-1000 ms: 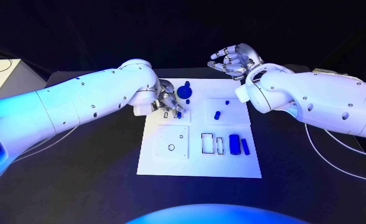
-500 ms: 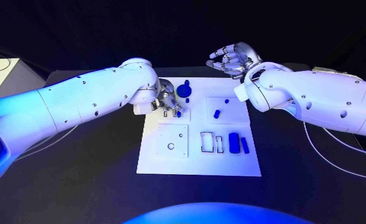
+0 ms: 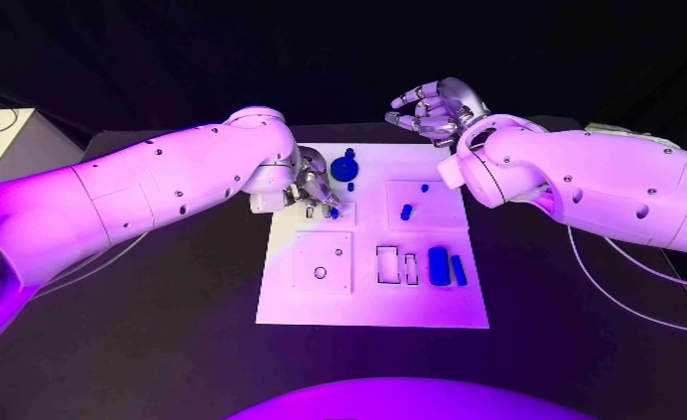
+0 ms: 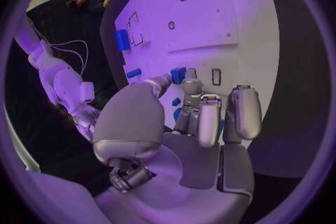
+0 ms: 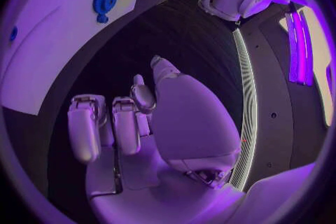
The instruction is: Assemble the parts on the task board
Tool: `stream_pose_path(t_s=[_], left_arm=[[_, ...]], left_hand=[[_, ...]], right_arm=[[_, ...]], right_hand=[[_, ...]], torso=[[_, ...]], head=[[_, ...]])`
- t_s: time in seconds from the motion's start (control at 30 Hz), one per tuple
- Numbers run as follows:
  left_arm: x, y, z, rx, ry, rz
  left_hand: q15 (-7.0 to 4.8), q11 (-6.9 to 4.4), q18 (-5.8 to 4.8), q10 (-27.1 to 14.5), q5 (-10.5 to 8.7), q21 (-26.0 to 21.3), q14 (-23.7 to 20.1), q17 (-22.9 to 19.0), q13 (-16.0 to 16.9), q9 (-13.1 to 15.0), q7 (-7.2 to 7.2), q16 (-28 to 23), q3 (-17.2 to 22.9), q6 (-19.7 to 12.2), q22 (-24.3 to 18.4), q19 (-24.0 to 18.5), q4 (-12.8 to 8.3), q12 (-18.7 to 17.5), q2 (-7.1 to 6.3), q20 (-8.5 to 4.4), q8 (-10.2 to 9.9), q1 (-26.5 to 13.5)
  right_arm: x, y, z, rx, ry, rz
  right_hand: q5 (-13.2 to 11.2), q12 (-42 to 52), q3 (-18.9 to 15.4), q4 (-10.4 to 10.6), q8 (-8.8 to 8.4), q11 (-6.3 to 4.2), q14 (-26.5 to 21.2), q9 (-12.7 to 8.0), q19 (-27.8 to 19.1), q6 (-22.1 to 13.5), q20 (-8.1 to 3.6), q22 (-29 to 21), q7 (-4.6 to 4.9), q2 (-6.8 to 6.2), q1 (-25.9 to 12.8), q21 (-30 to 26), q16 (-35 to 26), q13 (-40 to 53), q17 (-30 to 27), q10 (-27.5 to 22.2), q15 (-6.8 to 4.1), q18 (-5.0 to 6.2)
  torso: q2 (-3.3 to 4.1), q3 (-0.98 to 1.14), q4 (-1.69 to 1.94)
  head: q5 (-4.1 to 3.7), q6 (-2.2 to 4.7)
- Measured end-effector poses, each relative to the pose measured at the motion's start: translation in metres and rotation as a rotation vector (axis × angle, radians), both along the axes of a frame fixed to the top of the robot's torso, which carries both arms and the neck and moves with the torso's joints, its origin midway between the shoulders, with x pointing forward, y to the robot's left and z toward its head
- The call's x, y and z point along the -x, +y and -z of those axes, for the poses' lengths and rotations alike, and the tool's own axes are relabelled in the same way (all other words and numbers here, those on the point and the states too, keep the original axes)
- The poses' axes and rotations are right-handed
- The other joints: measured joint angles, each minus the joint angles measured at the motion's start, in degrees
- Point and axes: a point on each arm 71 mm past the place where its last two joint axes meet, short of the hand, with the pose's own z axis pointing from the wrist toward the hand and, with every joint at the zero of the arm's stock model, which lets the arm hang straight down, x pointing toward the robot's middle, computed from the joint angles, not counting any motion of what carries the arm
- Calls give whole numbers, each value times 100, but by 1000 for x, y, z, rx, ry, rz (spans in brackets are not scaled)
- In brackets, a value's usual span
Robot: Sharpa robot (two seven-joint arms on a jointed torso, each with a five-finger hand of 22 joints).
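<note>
The task board [image 3: 375, 286] lies flat in the middle of the black counter [image 3: 158, 341], its near half holding a small square plate with two holes at about 8 o'clock from the board's centre. At about 4 o'clock from centre we see two blue bars [image 3: 447, 268] lying side by side, just beside two outlined slots. Further back, a small blue peg [image 3: 407, 211] sits on the square panel at about 1 o'clock. The left hand [image 3: 313, 192] rests over the board's 10 o'clock edge, and in the left wrist view its fingers [image 4: 209, 120] curl downward close together near a small blue piece [image 4: 178, 75]; we cannot tell whether they pinch it. A round blue gear [image 3: 345, 169] lies at 12 o'clock. Farthest back, the right hand [image 3: 437, 110] hovers beyond the board's far edge, fingers curled inward on nothing.
</note>
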Motion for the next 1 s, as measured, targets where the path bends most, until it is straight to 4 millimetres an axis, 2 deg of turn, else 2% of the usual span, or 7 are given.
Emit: stream_pose_path(t_s=[0.27, 0.5, 0.6, 0.83, 0.9, 0.97, 1.0], left_arm=[[0, -2, 0, 8, 7, 3], [0, -2, 0, 28, 16, -1], [0, -1, 1, 38, 22, -4], [0, 4, 1, 66, 31, -21], [0, 6, 0, 74, 32, -26], [1, 7, 0, 84, 32, -33], [1, 8, 0, 88, 32, -36]], left_hand=[[0, -22, 0, -22, 0, 23, 0, 0, 0, 111, -21, 0, 279, -21, 4, 0, -80, 0, 70, 0, 0, 255], [-42, -52, 0, -54, -28, 23, 1, 0, -42, 280, -63, 0, 1376, -104, 25, -2, -571, -35, 37, -43, 74, 492], [-62, -55, 0, -50, -11, 23, -19, 0, -76, 280, -76, 0, 1487, -115, 35, -2, -460, -67, -25, -43, 205, 430], [-82, -95, 0, -9, 2, 38, 1, 0, -89, 280, -84, 22, 1713, -122, 59, 19, -484, -94, -85, -63, 406, 245], [-82, -117, 0, 14, 113, 45, 1, 0, -73, 281, -84, 49, 1729, -122, 63, 19, -470, -94, -132, -63, 518, 134], [-82, -136, 0, 33, 251, 45, 1, -1, -49, 280, -84, 49, 1971, -122, 66, 19, -696, -87, -184, -63, 531, 55], [-82, -143, 0, 68, 470, 45, 1, 0, -30, 281, -86, 59, 1971, -120, 80, 40, -696, -50, -191, -83, 550, -21]], right_arm=[[0, 1, 0, 0, 2, -3], [-1, 1, 0, 1, 5, -4], [-1, 1, 1, 2, 7, -4], [-1, 0, 2, 4, 12, -6], [-1, 0, 2, 5, 13, -6], [-1, 0, 2, 5, 14, -6], [-1, 0, 2, 5, 15, -6]], right_hand=[[0, 0, 40, 7, 0, 0, 0, 0, -21, 0, 21, -1, 0, 32, -32, -24, 0, 0, 0, 0, 0, 0], [0, 0, 40, 7, 0, 0, 0, 0, -21, 0, 21, -1, 0, 32, -31, -24, 0, 0, 0, 0, 0, 0], [0, 0, 40, 7, 0, 0, 0, 0, -21, 0, 21, -1, 0, 32, -31, -24, 0, 0, 0, 0, 0, 0], [0, 0, 40, 7, 0, 0, 0, 0, -21, 1, 21, -2, 0, 31, -31, -23, 0, 0, 0, 0, 0, 0], [0, 0, 40, 7, 0, 0, 0, 0, -21, 1, 21, -2, -1, 31, -31, -23, 0, 0, 0, 0, 0, 0], [0, 0, 40, 7, 0, 0, 0, 0, -21, 1, 21, -2, -1, 31, -31, -23, 0, 0, 0, 0, 0, 0], [0, 0, 40, 7, 0, 0, 0, 0, -21, 1, 21, -2, -1, 31, -31, -23, 0, 0, 0, 0, 0, 0]], torso=[[-1, 2, 3], [-1, 2, 1], [-2, 2, 1], [-3, 2, 2], [-4, 2, 2], [-4, 2, 3], [-4, 2, 3]], head=[[-2, -12], [-1, -22], [-5, -26], [-12, -33], [-13, -33], [-13, -33], [-13, -33]])
